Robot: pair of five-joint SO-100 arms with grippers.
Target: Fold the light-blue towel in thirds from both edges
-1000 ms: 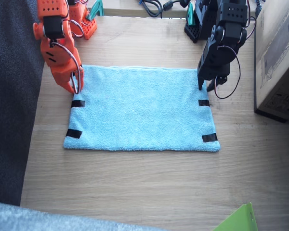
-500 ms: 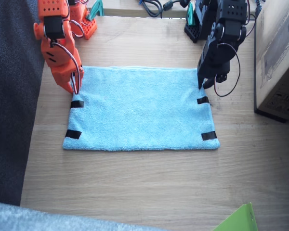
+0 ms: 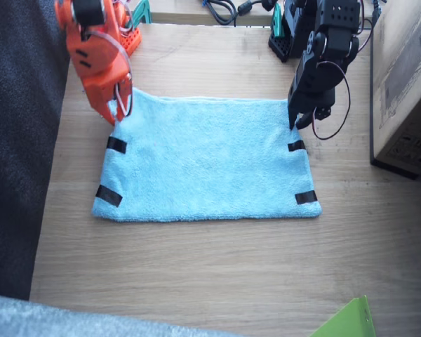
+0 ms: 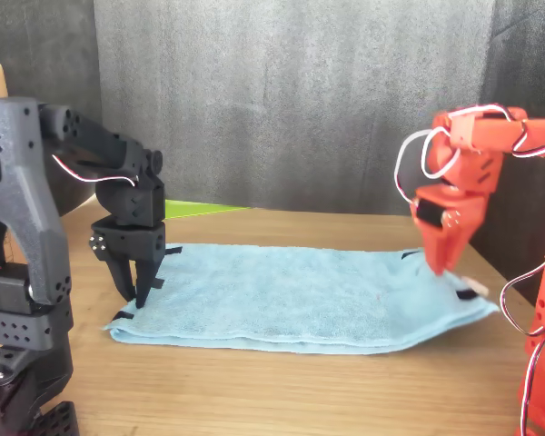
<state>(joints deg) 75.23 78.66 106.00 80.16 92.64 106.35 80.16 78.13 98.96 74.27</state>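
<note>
The light-blue towel [image 3: 203,161] lies spread flat on the wooden table [image 3: 217,274], also seen in the front view [image 4: 291,300]. Black tape strips mark its short edges [image 3: 116,145] [image 3: 306,197]. My right gripper [image 3: 119,116], on the orange arm, is shut on the towel's far corner at that edge and holds it slightly raised [image 4: 439,266]. My left gripper [image 3: 293,125], on the black arm, points straight down at the opposite far corner, its tips pinched together on the towel's edge [image 4: 136,298]. A small white tag shows at the corner held by my right gripper.
A cardboard box [image 3: 407,84] stands close beside the left arm. A green sheet [image 3: 344,323] pokes in at the near edge. Dark fabric [image 3: 21,140] runs along the table's side by the right arm. Cables [image 3: 221,8] lie at the back.
My right gripper has moved back and up, pulling the towel's far corner with it; that edge and its tape strips now slant. The left gripper has hardly moved.
</note>
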